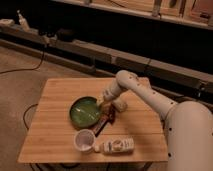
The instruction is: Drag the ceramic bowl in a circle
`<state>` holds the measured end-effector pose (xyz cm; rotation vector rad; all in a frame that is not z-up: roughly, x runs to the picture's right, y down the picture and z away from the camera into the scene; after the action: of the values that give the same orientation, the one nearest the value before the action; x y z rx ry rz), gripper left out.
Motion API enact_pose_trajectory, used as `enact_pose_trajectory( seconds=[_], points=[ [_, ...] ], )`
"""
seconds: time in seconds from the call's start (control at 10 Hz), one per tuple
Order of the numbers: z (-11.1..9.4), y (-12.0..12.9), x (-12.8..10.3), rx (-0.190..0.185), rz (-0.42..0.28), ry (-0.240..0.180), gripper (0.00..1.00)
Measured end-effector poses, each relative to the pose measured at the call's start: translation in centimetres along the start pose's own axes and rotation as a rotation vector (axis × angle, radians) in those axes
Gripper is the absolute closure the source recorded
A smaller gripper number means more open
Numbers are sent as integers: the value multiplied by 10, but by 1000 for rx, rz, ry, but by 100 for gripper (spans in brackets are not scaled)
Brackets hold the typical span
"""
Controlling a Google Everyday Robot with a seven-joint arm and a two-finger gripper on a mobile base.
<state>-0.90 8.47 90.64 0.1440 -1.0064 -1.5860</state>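
The ceramic bowl (85, 111), wide, shallow and glossy green inside with a dark rim, sits near the middle of the wooden table (55, 95). My gripper (103, 102) reaches down from the right on the white arm (145, 95). It is at the bowl's right rim and shut on it. The bowl rests flat on the table.
A white cup (84, 141) stands just in front of the bowl. A white bottle (116, 145) lies beside the cup near the front edge. A brown packet (104, 123) lies against the bowl's right front. A pale object (120, 105) sits right of the gripper.
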Motion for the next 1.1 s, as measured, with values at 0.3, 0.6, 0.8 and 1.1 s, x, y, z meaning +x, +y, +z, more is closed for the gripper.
enact_pose_trajectory(
  seconds=[0.3,0.6,0.8,1.1],
  points=[
    [-3,23,39,-44,86,86,100],
    [0,33,78,-67,200,173,100],
    [20,12,97,-49,225,190,100],
    [68,-47,114,-20,169,159,100]
  ],
)
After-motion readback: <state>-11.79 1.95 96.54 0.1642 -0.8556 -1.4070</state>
